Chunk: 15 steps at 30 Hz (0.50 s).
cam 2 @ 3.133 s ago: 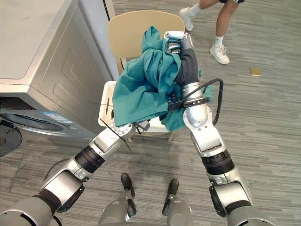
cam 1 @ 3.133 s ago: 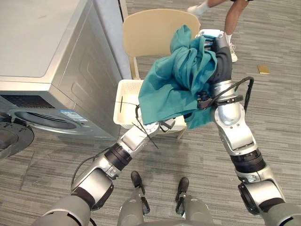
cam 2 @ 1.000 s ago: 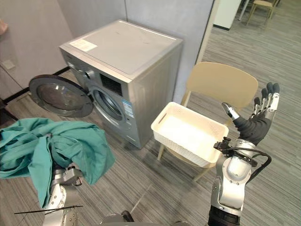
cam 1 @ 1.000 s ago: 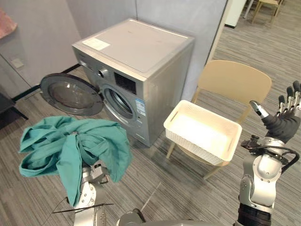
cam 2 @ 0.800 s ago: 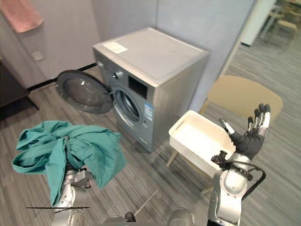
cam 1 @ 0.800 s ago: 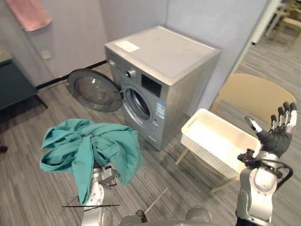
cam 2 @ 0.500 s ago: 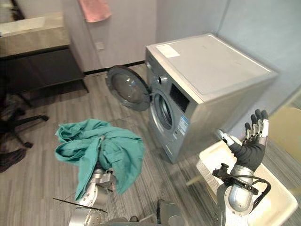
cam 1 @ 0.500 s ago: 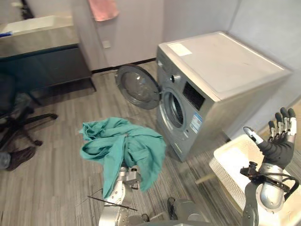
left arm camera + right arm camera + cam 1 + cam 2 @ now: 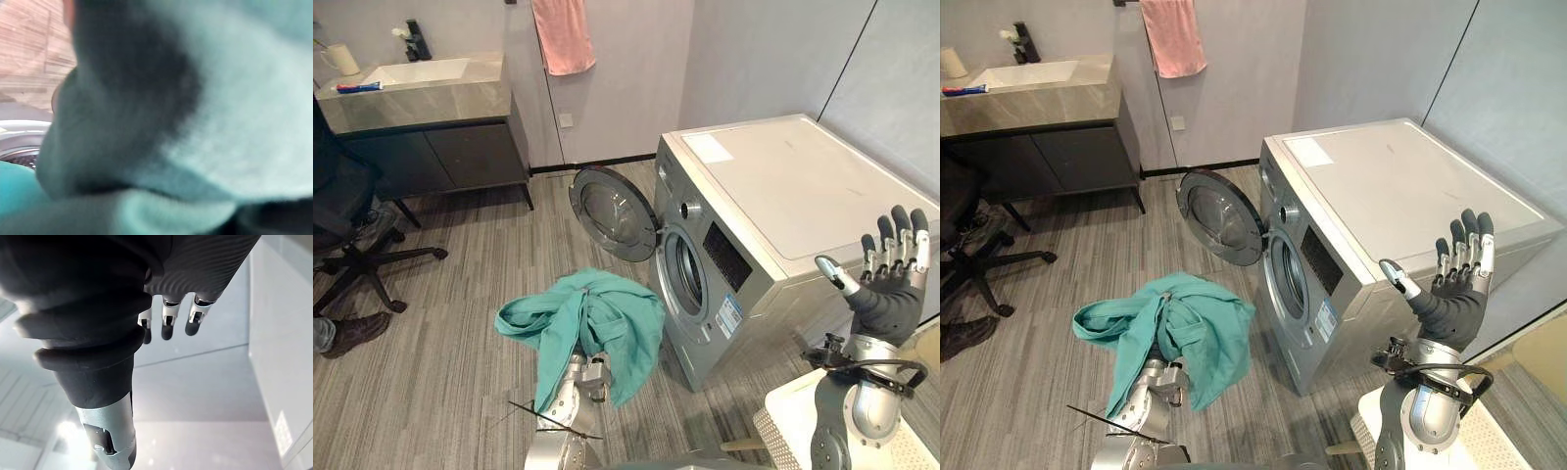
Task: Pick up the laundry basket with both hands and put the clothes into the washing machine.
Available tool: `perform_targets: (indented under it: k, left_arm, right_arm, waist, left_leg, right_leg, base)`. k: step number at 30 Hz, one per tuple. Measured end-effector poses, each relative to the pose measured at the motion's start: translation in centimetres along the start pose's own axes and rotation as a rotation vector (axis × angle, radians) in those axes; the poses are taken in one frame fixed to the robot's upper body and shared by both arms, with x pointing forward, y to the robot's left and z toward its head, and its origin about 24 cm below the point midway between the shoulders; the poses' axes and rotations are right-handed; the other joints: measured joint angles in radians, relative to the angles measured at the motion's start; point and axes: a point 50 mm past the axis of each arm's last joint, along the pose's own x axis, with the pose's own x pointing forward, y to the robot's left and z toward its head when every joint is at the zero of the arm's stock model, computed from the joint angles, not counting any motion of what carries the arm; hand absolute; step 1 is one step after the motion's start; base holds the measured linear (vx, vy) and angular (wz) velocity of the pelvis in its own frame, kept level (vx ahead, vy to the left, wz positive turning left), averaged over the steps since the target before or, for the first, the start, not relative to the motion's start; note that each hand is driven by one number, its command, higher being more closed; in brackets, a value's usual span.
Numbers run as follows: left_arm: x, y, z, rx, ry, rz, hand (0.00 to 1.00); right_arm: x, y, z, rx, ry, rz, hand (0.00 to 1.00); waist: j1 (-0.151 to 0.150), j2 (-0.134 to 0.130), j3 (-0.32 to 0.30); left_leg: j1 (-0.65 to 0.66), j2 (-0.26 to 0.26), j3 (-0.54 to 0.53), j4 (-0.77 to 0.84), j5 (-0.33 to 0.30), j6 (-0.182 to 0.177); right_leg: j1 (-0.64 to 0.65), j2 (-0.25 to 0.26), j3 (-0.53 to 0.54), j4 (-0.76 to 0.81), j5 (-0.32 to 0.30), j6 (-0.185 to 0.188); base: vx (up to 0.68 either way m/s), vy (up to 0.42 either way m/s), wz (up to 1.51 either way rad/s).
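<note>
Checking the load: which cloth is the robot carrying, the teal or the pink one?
The crumpled teal garment, draped over the left hand near the silver washing machine; the pink towel just hangs on the far wall.

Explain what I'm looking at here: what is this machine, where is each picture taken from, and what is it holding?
This is a two-legged humanoid robot with two silver arms ending in hands. The two wide pictures come from a pair of cameras on its head, looking down at the room; they show the same scene from slightly different spots. The two close pictures come from cameras on its wrists. A bundle of teal clothes is draped over the top of the left arm; the left wrist view shows that cloth from very close. The right hand is raised, open and holds nothing. Ahead stands a washing machine with its round door swung open. A white laundry basket shows at the lower right.
</note>
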Motion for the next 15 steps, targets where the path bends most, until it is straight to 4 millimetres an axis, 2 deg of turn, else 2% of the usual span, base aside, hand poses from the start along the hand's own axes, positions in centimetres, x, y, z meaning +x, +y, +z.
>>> perform_targets:
  k: [1,3,5,6,7,8,11,13,14,15]
  left_arm:
    - [0.0,0.1,-0.1,0.001,0.004,0.005,1.00]
    - [0.0,0.1,0.0,0.002,0.003,0.005,1.00]
    - [0.0,0.3,0.0,0.003,0.001,0.010,1.00]
    - [0.0,0.4,0.0,0.004,0.000,0.014,1.00]
    - [0.0,0.4,0.0,0.004,0.000,0.019,1.00]
    - [0.1,0.9,0.1,0.011,-0.005,0.036,1.00]
    - [0.2,1.7,0.6,0.018,-0.027,0.070,1.00]
    - [0.2,1.6,0.5,0.018,-0.025,0.064,1.00]
    - [0.2,1.3,0.4,0.016,-0.021,0.048,1.00]
    - [0.1,0.9,0.3,0.013,-0.017,0.033,1.00]
  right_arm:
    - [0.1,-0.1,-0.5,-0.003,0.017,-0.004,0.00]
    - [0.3,0.1,-1.0,-0.001,0.038,-0.001,0.00]
    - [0.4,0.2,-1.4,-0.001,0.051,0.016,0.00]
    - [0.4,0.2,-1.6,-0.007,0.057,0.022,0.00]
    - [0.4,0.1,-1.6,-0.010,0.061,0.025,0.00]
    - [0.3,0.1,-2.2,-0.004,0.086,0.026,0.00]
    - [-0.1,0.4,-2.5,0.025,0.110,0.039,0.00]
    - [0.1,0.6,-2.4,0.041,0.100,0.047,0.00]
    - [0.1,0.7,-2.4,0.040,0.101,0.047,0.00]
    - [0.1,0.7,-2.4,0.040,0.102,0.043,0.00]
  waist:
    - [0.000,-0.003,0.001]
    - [0.000,-0.007,0.004]
    - [-0.001,-0.007,0.005]
    - [-0.001,0.001,0.004]
    - [-0.001,0.011,0.000]
    - [0.000,0.015,0.004]
    - [-0.001,-0.038,0.009]
    - [0.000,-0.043,0.010]
    - [-0.001,-0.041,0.010]
    - [0.001,-0.043,0.009]
  left_leg:
    - [0.001,-0.025,-0.025,-0.103,-0.016,-0.029]
    - [0.004,-0.065,-0.077,-0.257,-0.012,-0.045]
    - [0.011,-0.105,-0.171,-0.426,0.024,-0.093]
    - [0.022,-0.111,-0.217,-0.494,0.047,-0.114]
    - [0.039,-0.112,-0.253,-0.542,0.075,-0.118]
    - [0.055,-0.126,-0.257,-0.550,0.144,-0.205]
    - [0.016,-0.169,-0.205,-0.470,0.092,-0.168]
    - [-0.013,-0.169,-0.181,-0.388,0.040,-0.148]
    - [-0.026,-0.178,-0.161,-0.327,-0.013,-0.136]
    - [-0.027,-0.190,-0.152,-0.295,-0.050,-0.134]
  right_leg:
    - [0.005,-0.023,0.012,-0.012,0.005,0.008]
    - [0.011,-0.056,0.030,-0.020,0.005,0.010]
    - [0.026,-0.099,0.059,-0.022,-0.012,0.064]
    - [0.032,-0.108,0.069,-0.020,-0.023,0.090]
    - [0.033,-0.109,0.078,-0.017,-0.032,0.112]
    - [0.036,-0.122,0.106,-0.008,-0.058,0.158]
    - [0.028,-0.184,0.132,-0.028,-0.056,0.185]
    - [0.033,-0.199,0.152,-0.057,-0.041,0.212]
    - [0.037,-0.219,0.165,-0.063,-0.047,0.243]
    - [0.035,-0.234,0.177,-0.052,-0.064,0.250]
  base:
    - [0.19,0.246,-0.22]
    - [0.15,0.250,-0.21]
    - [0.14,0.316,-0.22]
    - [0.12,0.289,-0.24]
    - [0.12,0.423,-0.39]
    - [0.12,0.424,-0.37]
    - [0.12,0.398,-0.33]
    - [0.07,0.262,-0.39]
    - [0.05,0.284,-0.37]
    - [0.04,0.298,-0.36]
